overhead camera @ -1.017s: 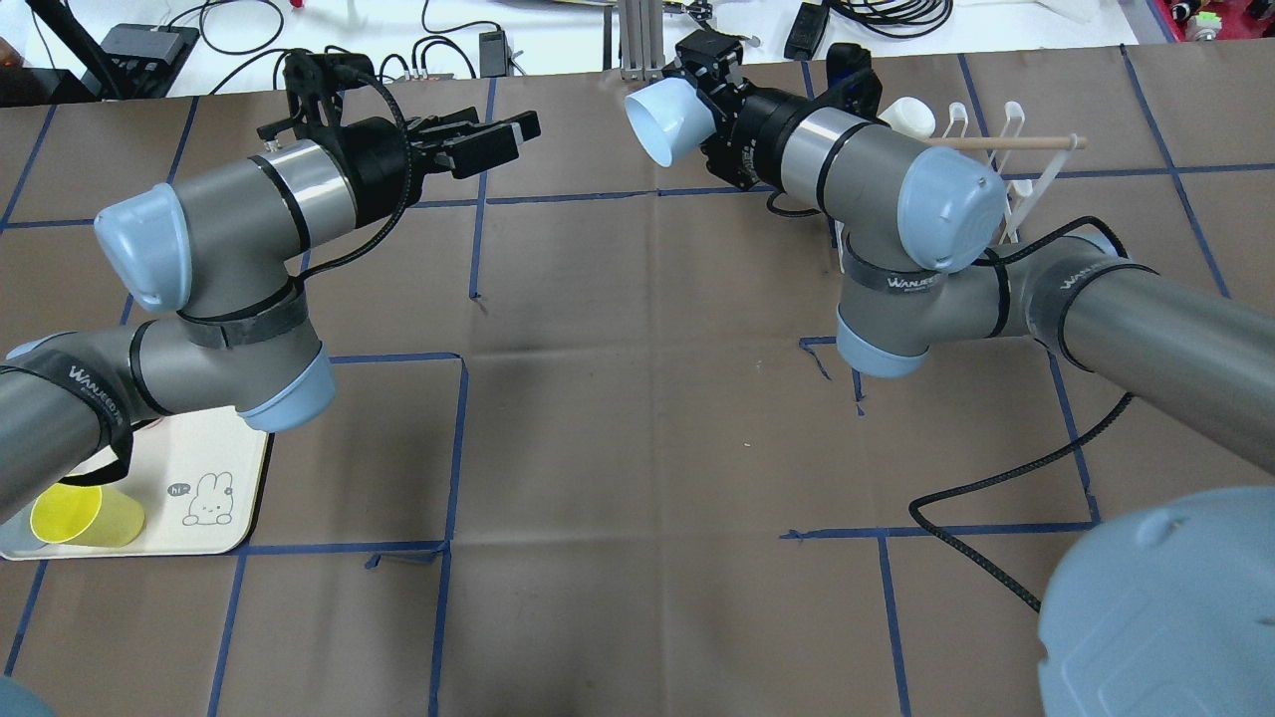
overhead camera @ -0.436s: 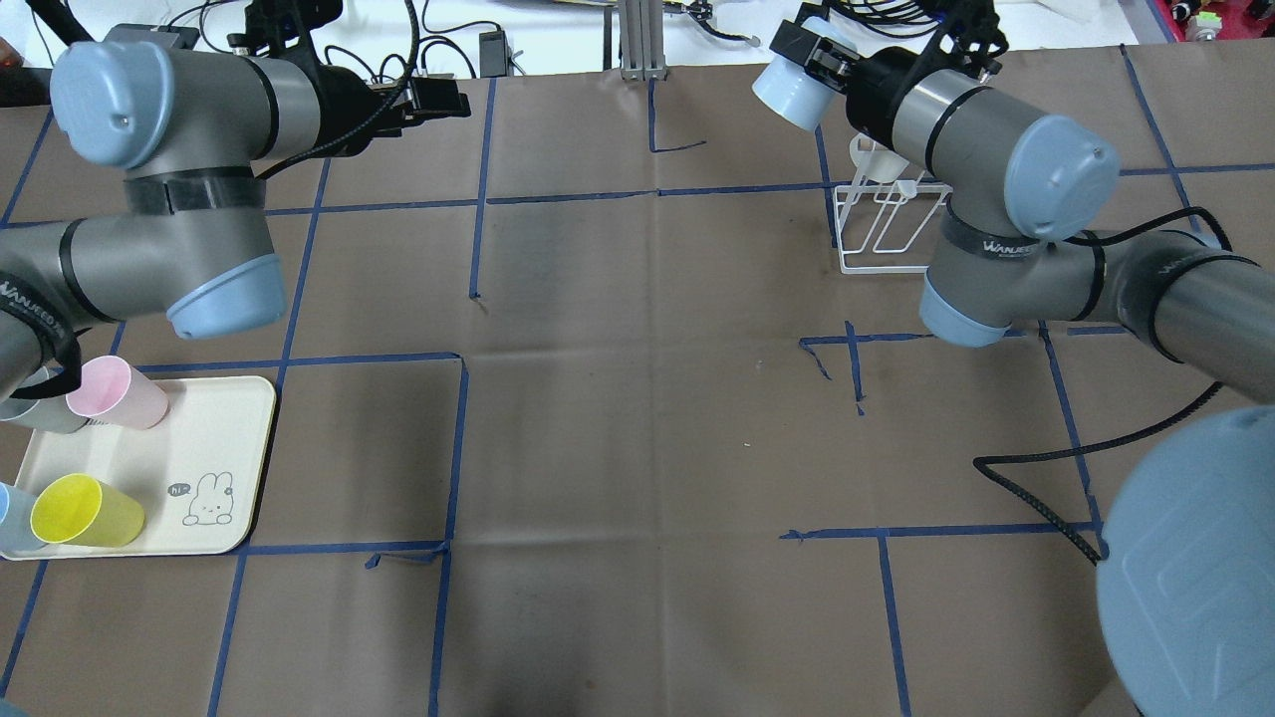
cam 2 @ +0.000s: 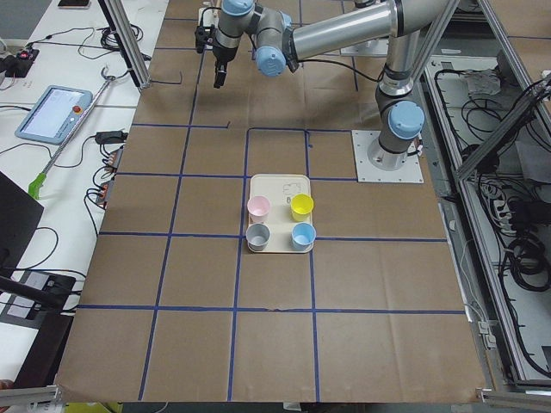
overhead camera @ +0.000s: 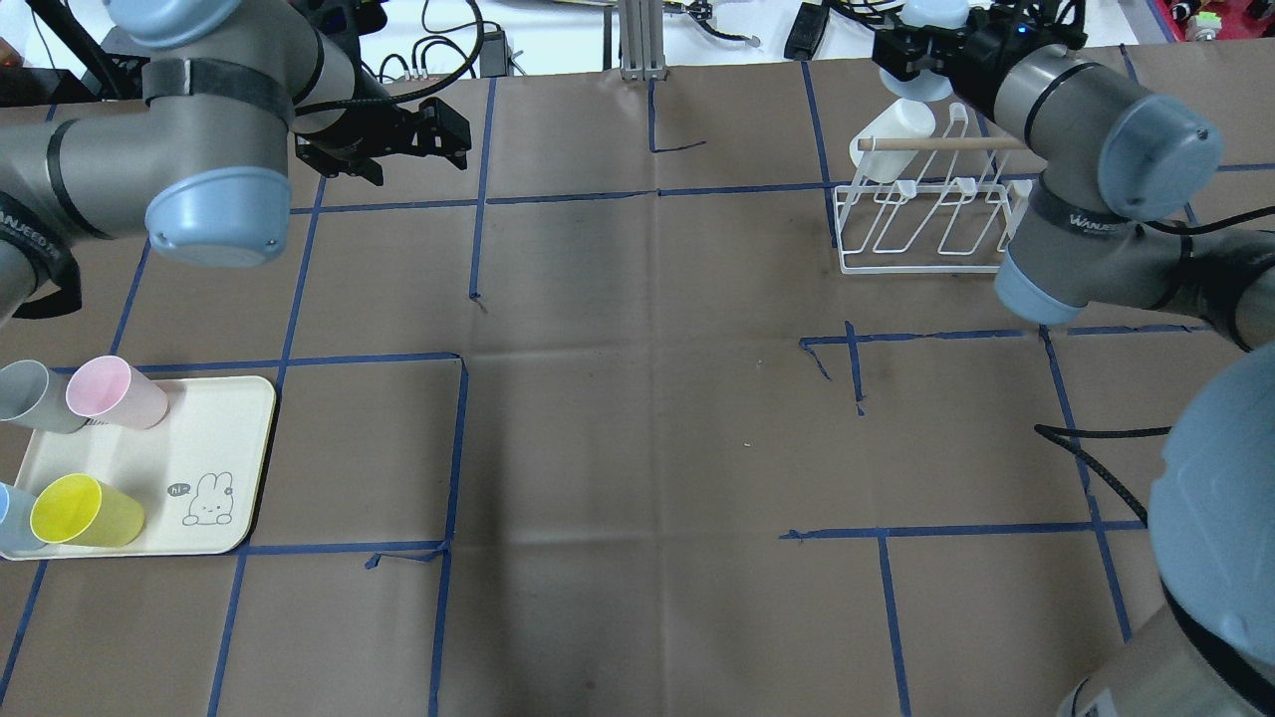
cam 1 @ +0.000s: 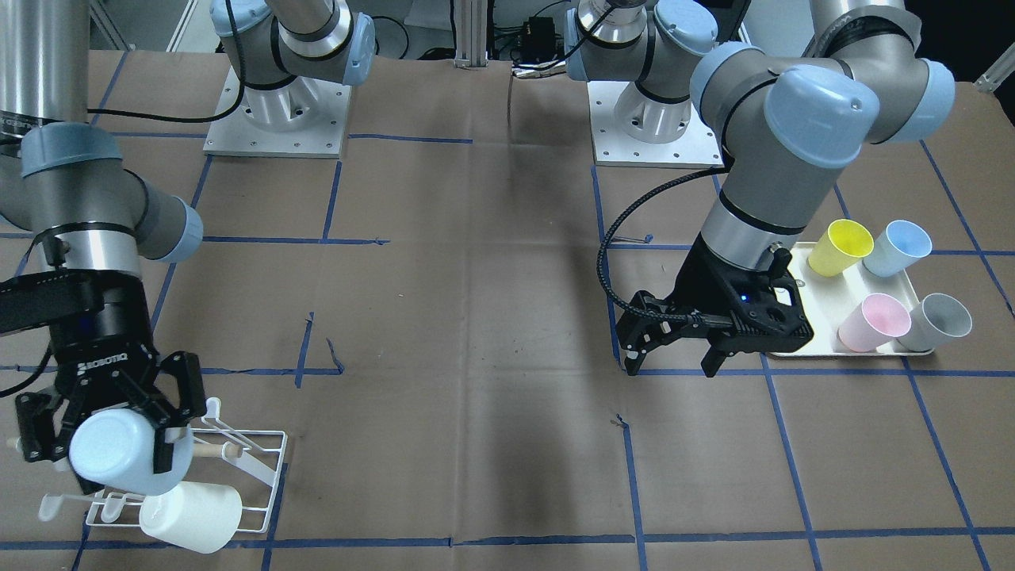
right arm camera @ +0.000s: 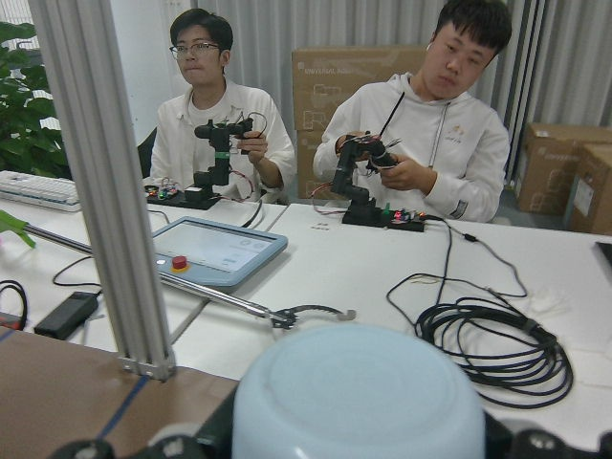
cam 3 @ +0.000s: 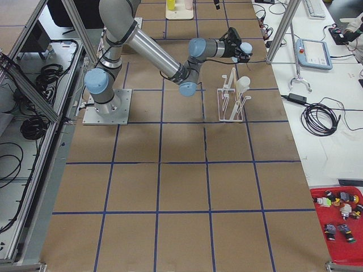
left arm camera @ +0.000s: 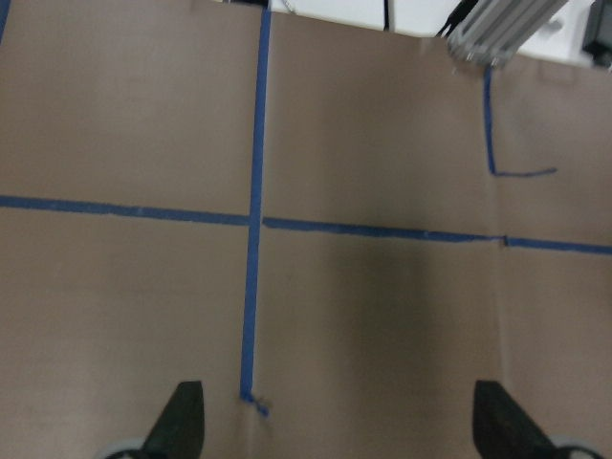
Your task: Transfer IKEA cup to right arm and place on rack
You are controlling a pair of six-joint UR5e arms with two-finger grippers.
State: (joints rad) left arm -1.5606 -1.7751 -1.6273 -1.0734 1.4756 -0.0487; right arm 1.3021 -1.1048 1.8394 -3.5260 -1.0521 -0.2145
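Your light-blue IKEA cup (cam 1: pixel 119 456) is clenched between the two blocky fingers of the right claw (cam 1: pixel 107 434). The cup is off the worktop (overhead camera: pixel 637 398), with its closed base turned toward your side of the table. It hangs well above the rack (overhead camera: pixel 896 234), at the row of prongs nearest the far edge. It does not touch a prong.

The rack stands in the right half of the worktop, close to the far edge, and its wooden dowel handle (overhead camera: pixel 941 143) runs along the top. It already carries one white cup (cam 1: pixel 194 515), tipped over a prong in that same far row. This white cup sits directly below the blue one in the front view.

The left claw (cam 1: pixel 670 366) is released. Its thin fingers are spread and pointing down above bare brown paper, and its wrist view shows only blue tape lines between them.

Beside it, in the left half of the worktop and about midway between the near and far edges, lies the cream tray (overhead camera: pixel 234 428). It holds four upright cups in two pairs, mouths up: yellow (cam 1: pixel 844 246), blue (cam 1: pixel 900 246), pink (cam 1: pixel 876 321) and grey (cam 1: pixel 940 321).
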